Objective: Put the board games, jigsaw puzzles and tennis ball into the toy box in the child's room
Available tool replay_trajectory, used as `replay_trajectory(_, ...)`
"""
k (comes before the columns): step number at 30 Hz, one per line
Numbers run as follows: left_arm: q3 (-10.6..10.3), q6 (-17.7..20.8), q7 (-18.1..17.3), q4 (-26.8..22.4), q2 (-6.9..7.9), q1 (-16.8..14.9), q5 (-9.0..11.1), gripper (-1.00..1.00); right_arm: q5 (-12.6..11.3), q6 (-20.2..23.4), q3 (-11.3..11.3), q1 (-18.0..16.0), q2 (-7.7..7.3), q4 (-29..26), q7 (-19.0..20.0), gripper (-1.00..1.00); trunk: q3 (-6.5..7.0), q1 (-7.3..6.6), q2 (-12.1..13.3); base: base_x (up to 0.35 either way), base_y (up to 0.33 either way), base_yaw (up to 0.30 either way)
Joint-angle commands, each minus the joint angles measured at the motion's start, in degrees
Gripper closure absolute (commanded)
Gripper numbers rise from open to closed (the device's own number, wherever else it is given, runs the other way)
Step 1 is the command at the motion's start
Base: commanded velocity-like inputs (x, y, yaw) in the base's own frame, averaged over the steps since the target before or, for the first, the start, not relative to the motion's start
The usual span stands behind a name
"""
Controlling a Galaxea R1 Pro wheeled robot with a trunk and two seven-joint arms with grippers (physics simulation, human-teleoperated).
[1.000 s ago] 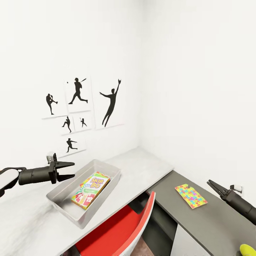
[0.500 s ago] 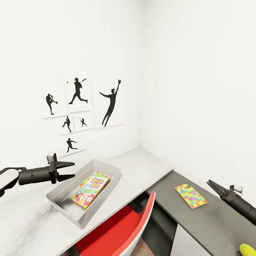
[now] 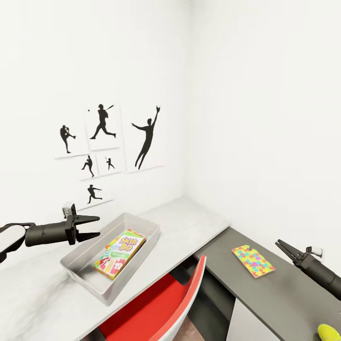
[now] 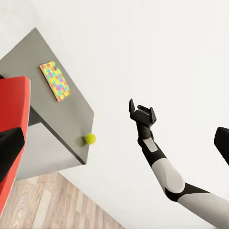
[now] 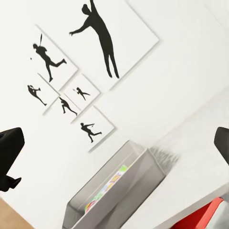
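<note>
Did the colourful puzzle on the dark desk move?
No. The jigsaw puzzle keeps its place on the dark desk section; only the whole head view shifted slightly.

Whole head view nudged slightly; camera moved, objects and hands did not.

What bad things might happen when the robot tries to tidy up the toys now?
The tennis ball sits close to the edge of the dark desk section; a nudge might roll it onto the floor. The jigsaw puzzle is thin and flat, so the right gripper may struggle to lift it. The red chair stands near the toy box and might get bumped.
</note>
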Motion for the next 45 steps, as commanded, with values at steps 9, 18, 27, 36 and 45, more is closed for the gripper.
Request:
replay_trajectory(9,-0.2,0.0,-0.4,0.1,0.05,-0.1,-0.1,-1.0,0.0,0.6,-0.1,0.0,0.01,0.0,0.2,-1.0,0.62,0.03,0.0,0.0,0.0,-0.174)
replay_trajectory(18,-0.3,-0.1,-0.4,0.2,0.05,-0.1,-0.1,-1.0,0.0,0.6,-0.2,0.0,-0.05,0.1,0.2,-1.0,1.31,0.03,0.0,-0.009,0.0,-0.198)
replay_trajectory(27,-0.4,-0.2,-0.4,0.1,-0.03,-0.1,-0.1,-1.0,0.0,0.6,-0.2,0.0,-0.06,0.1,0.2,-1.0,2.0,0.03,0.0,-0.163,0.0,-0.2)
replay_trajectory(36,-0.4,-0.3,-0.3,0.1,-0.05,-0.1,-0.1,-1.0,-0.1,0.6,-0.2,0.0,-0.15,0.1,0.2,-1.0,2.68,0.03,0.0,-0.05,0.0,-0.2)
replay_trajectory(45,-0.5,-0.5,-0.3,0.0,-0.36,-0.1,-0.1,-1.0,-0.1,0.6,-0.2,0.0,-0.32,0.2,0.2,-1.0,3.37,0.03,0.0,-0.001,0.0,-0.2)
